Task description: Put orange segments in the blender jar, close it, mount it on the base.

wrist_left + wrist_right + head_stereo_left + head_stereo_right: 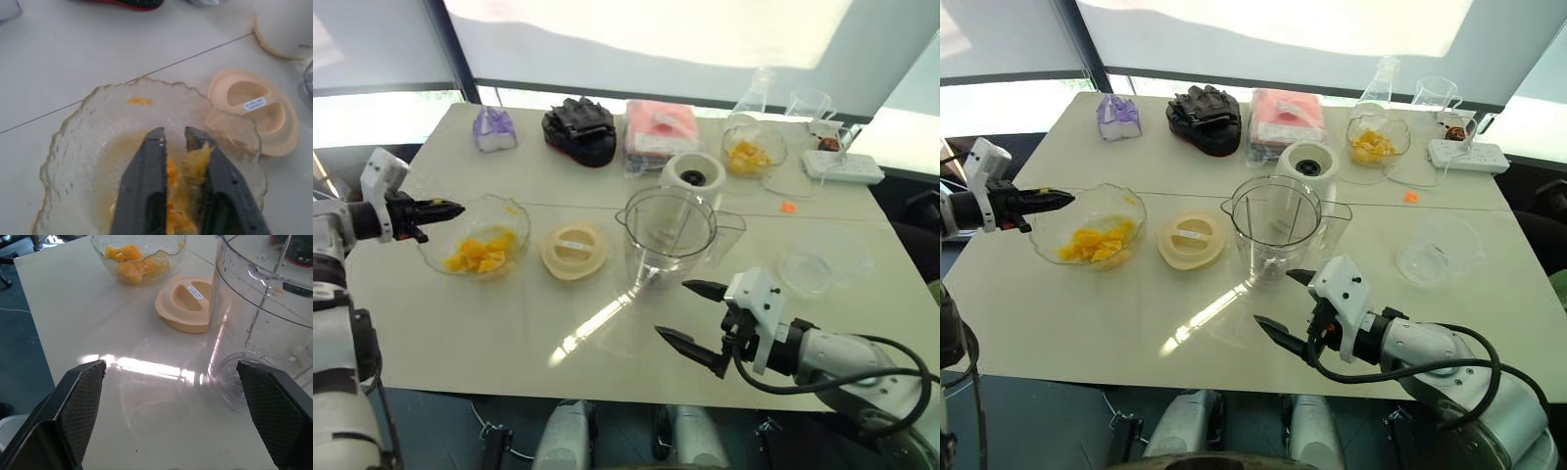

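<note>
A glass bowl [505, 208] at the table's left holds orange segments [481, 252]. My left gripper [458, 207] hovers at the bowl's left rim. In the left wrist view its fingers [146, 171] stand a narrow gap apart, empty but for a bit of orange pulp stuck to one. The clear blender jar [668, 230] stands upright and lidless mid-table. Its cream lid [574, 249] lies flat between bowl and jar. The white base [693, 176] sits just behind the jar. My right gripper [677, 310] is wide open and holds nothing. It is well above the table, in front of the jar [264, 308].
A second bowl of orange pieces [751, 152] stands at the back right, near a power strip [842, 164] and glass jugs [808, 103]. An empty clear container [818, 262] lies right of the jar. A black glove [579, 127], pink pack [658, 132] and purple bag [494, 127] line the back.
</note>
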Robot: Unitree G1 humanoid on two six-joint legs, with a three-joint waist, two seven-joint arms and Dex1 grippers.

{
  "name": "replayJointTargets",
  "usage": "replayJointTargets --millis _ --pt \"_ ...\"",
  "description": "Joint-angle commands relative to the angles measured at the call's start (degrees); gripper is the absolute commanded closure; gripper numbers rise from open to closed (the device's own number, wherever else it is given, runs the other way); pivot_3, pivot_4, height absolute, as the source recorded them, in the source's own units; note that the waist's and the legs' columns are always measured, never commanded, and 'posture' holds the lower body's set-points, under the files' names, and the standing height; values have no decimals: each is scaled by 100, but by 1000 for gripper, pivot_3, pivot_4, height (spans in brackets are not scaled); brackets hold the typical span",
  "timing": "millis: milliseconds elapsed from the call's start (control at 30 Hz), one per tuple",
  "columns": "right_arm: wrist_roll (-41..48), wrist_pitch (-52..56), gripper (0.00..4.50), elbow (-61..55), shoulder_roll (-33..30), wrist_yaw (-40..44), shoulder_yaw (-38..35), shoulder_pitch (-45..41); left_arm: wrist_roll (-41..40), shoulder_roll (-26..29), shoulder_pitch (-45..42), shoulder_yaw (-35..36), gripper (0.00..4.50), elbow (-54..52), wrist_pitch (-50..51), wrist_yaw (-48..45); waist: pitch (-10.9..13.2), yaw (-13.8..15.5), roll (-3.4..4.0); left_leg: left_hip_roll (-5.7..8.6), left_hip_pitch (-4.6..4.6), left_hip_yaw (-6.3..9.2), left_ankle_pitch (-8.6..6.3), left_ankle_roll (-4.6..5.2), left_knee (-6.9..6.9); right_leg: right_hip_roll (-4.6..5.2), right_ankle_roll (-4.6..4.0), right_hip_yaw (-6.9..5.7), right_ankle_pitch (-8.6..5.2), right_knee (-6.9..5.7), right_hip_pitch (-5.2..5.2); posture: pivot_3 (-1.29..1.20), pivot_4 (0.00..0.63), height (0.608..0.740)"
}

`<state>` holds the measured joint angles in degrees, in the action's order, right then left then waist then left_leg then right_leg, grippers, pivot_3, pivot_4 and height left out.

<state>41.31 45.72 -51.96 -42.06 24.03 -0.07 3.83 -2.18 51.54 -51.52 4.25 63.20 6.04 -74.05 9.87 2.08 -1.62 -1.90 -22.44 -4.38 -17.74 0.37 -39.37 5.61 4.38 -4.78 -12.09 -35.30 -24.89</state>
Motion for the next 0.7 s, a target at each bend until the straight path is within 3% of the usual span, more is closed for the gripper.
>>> replayJointTargets --millis 33,233,367,700 --pt "-34 -43 0 -191 -9 41 68 -109 363 -41 -69 -273 1606 34 -638 392 1 10 -6 0 0 1 0 0 0 0 0 0 0 -1 0 0 150 740" --pt "-223 131 0 -489 -171 -38 328 -161 755 -177 -479 -608 1606 504 -1048 703 1 9 -9 0 -4 1 1 -1 -8 0 -1 -1 0 -1 0 0 150 740" --pt "-568 163 0 -621 -182 -208 672 -4 1248 -388 -900 -925 1606 866 -1147 1439 0 22 -11 0 -5 1 0 -1 -12 1 0 0 0 -1 2 0 150 740" --pt "-628 141 0 -480 -6 -188 661 24 1861 -719 -1449 -1520 1606 1140 -541 1215 3 -3 -17 -1 -7 1 0 0 -22 0 0 -1 1 -8 1 0 150 740"
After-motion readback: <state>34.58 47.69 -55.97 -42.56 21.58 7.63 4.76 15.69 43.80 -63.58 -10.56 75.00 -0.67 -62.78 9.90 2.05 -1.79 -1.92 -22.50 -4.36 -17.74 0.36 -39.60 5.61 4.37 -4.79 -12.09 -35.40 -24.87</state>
